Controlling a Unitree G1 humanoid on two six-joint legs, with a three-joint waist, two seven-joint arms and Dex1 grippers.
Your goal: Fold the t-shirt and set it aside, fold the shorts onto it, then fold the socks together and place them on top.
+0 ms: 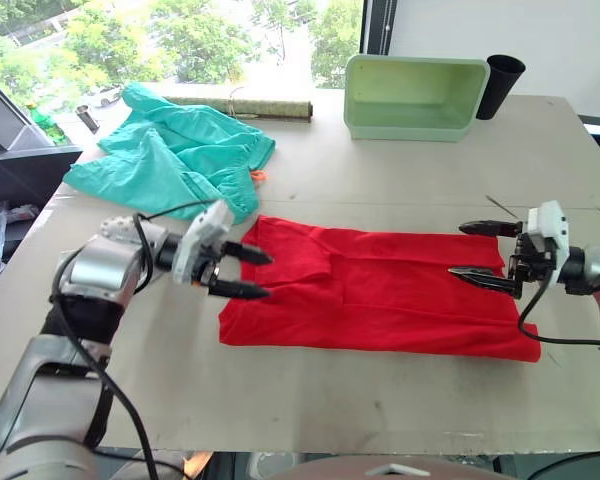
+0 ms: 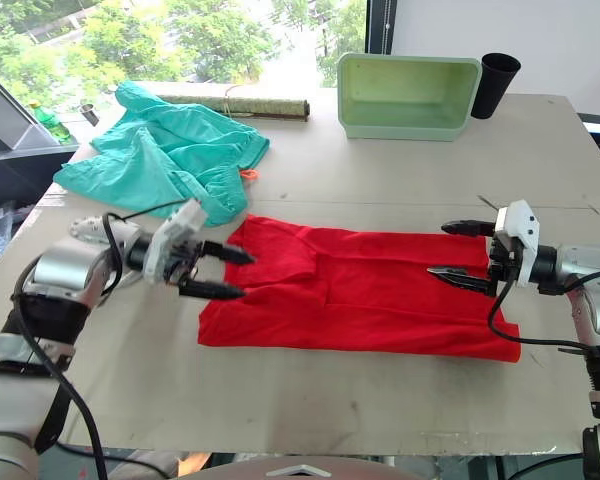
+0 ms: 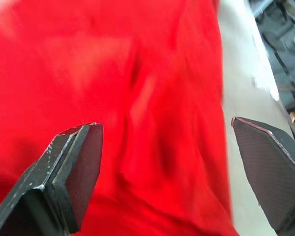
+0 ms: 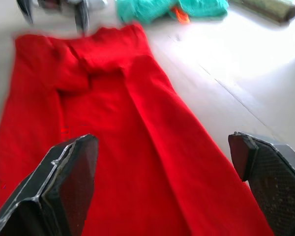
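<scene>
The t-shirt (image 1: 380,295) lies as a long red band across the near middle of the table (image 1: 310,400), already narrowed lengthwise with creases running along it, so the first step looks partly done; judging from this, the next move is to bring one short end over the other, which calls for each gripper to close on an end of the cloth and lift it clear without dragging the rest; the left gripper (image 1: 248,273) hovers at the shirt's left end with its two black fingers spread apart and nothing between them, and the right gripper (image 1: 482,251) hovers at the right end, likewise spread and empty; whether either fingertip actually touches the fabric is hard to tell; bare tabletop runs along the near edge in front of the shirt, and more lies open behind it, giving room to fold and to set the shirt aside; further back, toward the far left corner, the shorts (image 1: 175,150) lie crumpled in a teal heap, just beside the shirt's far left end; along the far edge stand a rolled mat (image 1: 250,105), a pale green tub (image 1: 415,95) and a black cup (image 1: 500,85).
</scene>
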